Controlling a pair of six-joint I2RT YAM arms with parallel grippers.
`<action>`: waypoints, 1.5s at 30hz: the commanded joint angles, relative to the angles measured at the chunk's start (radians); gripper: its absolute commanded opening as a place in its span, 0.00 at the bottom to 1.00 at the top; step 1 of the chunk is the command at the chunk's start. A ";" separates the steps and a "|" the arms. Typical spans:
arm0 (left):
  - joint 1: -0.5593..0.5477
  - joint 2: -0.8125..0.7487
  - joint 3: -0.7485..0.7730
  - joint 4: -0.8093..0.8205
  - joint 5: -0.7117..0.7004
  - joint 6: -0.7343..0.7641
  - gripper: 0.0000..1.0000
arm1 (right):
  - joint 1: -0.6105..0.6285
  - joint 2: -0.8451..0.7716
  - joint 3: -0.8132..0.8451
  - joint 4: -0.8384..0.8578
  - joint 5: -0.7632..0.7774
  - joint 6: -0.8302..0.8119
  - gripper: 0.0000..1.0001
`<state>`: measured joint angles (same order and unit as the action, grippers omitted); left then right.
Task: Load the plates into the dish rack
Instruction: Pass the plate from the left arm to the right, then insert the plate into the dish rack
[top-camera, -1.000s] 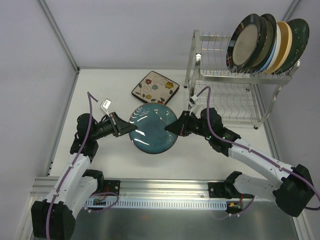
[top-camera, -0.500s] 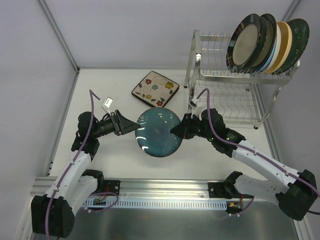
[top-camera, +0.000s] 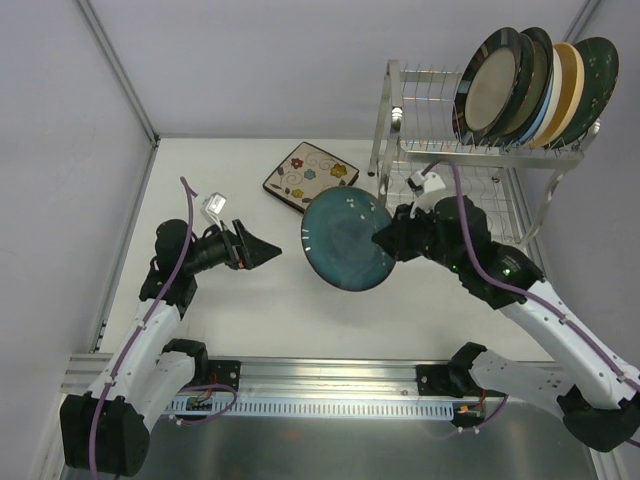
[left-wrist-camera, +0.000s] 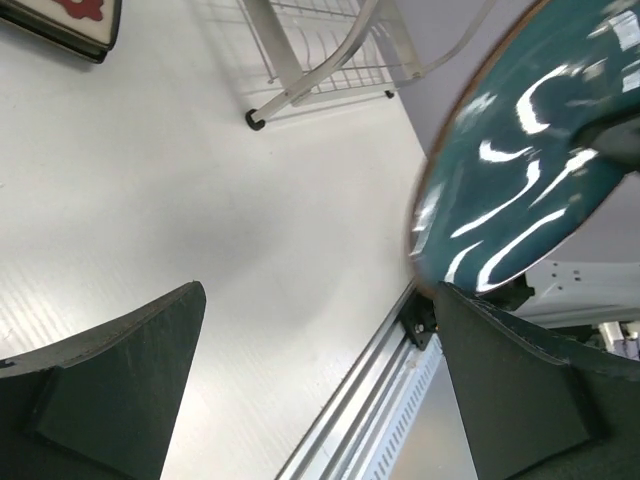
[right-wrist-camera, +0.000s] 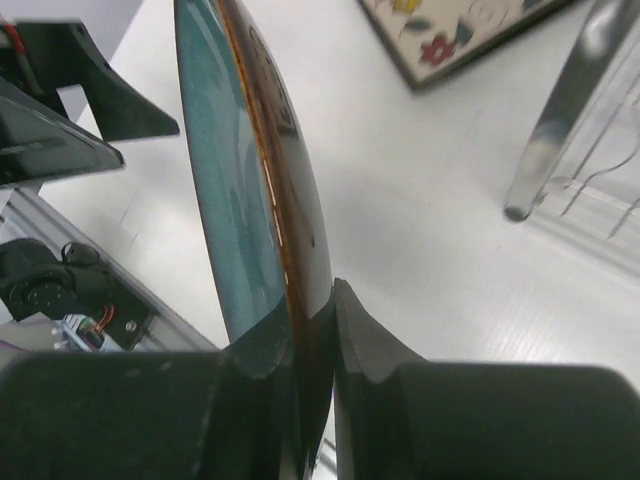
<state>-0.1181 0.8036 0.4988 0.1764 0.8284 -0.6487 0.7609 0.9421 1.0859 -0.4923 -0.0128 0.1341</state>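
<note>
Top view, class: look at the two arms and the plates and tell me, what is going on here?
The right arm holds the teal plate by its rim, jaws shut on it, tilted steeply above the table. The left arm sits beside it with jaws wide open, holding nothing. Several plates stand in the dish rack's upper tier; a square floral plate lies on the table.

A teal glazed round plate (right-wrist-camera: 235, 200) with a brown rim stands edge-on above the white counter (right-wrist-camera: 420, 230). Its lower edge is pinched between the dark fingers of the right end effector (right-wrist-camera: 315, 320). Beyond it, a square cream floral plate (right-wrist-camera: 460, 35) lies flat near a leg of the shiny metal dish rack (right-wrist-camera: 560, 110). The left end effector (right-wrist-camera: 85, 125) shows at upper left, its black fingers spread apart.
</note>
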 joint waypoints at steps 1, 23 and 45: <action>0.003 -0.023 0.032 -0.040 -0.038 0.101 0.99 | -0.003 -0.069 0.214 0.054 0.100 -0.083 0.01; 0.009 0.023 0.095 -0.431 -0.440 0.437 0.99 | -0.011 0.075 0.690 0.391 0.508 -0.688 0.01; 0.072 0.082 0.110 -0.431 -0.426 0.409 0.99 | -0.274 0.314 0.773 0.741 0.608 -0.786 0.00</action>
<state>-0.0624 0.9009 0.5823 -0.2592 0.4065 -0.2417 0.5278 1.2629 1.7969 0.0063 0.5751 -0.7010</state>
